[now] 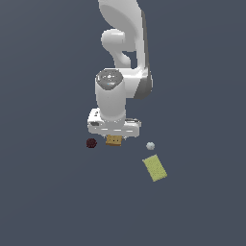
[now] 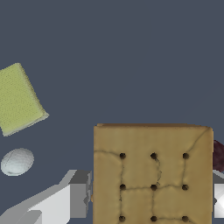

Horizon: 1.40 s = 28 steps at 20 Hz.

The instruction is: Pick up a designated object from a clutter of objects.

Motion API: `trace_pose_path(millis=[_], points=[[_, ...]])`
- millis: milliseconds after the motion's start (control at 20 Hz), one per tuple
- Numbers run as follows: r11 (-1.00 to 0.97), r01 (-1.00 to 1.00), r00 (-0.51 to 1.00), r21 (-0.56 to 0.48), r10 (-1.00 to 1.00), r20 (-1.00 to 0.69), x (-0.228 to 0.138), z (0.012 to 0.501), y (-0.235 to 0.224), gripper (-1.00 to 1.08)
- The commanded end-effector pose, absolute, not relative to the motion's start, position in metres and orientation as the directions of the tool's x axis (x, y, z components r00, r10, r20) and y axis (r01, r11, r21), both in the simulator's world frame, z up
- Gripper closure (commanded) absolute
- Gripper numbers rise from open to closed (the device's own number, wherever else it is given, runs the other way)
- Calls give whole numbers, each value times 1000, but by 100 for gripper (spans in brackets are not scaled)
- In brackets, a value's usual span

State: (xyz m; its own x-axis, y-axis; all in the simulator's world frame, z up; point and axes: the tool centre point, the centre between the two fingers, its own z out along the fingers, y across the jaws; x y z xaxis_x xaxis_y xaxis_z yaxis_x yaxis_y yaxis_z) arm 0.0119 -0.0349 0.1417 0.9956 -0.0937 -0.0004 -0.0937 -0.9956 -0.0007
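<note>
The orange-brown box [image 1: 113, 140] sits directly under my gripper [image 1: 114, 137], mostly hidden by the hand in the exterior view. In the wrist view the box [image 2: 153, 175] fills the gap between my fingers [image 2: 79, 194], which press against its two sides. The gripper [image 2: 153, 199] is shut on the box. I cannot tell whether the box is off the floor. The dark red ball [image 1: 91, 142] lies just to the exterior view's left of the box, and only a sliver of it shows behind the box in the wrist view [image 2: 218, 155].
A tiny white ball [image 1: 150, 145] lies to the exterior view's right of the box and also shows in the wrist view [image 2: 17, 161]. The yellow-green slab [image 1: 154, 168] lies beyond it, nearer the camera; it shows in the wrist view too [image 2: 18, 99].
</note>
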Motion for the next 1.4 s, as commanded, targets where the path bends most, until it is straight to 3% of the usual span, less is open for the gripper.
trace_pose_path(millis=[0, 1350], points=[[-996, -94, 996, -1, -94, 0, 2, 163, -46, 108], [-996, -94, 996, -2, -94, 0, -105, 407, -174, 108]])
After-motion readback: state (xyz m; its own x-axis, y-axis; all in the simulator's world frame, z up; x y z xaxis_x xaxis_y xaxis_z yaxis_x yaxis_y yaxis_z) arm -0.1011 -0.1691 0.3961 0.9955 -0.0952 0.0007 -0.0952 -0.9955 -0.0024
